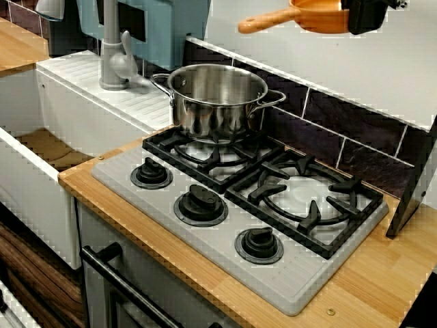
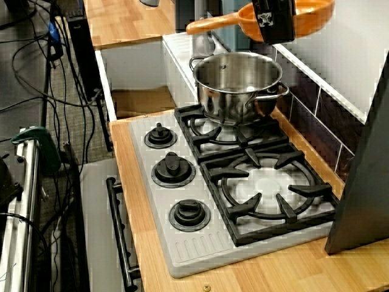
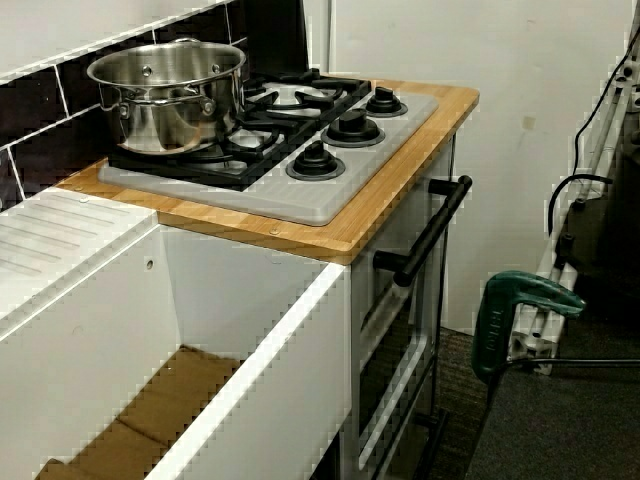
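In the front view my black gripper hangs at the top edge, shut on the rim of an orange pan. The pan is in the air, its long handle pointing left. The side view shows the same gripper in front of the pan, high above and a little to the right of a steel pot. That pot stands empty on the stove's back left burner. In the view from the sink end only the pot appears, not the gripper or the pan.
The grey hob has three black knobs and a bare second burner. A sink basin and grey faucet lie to the left. A dark slanted panel leans at the right. An oven door handle juts out in front.
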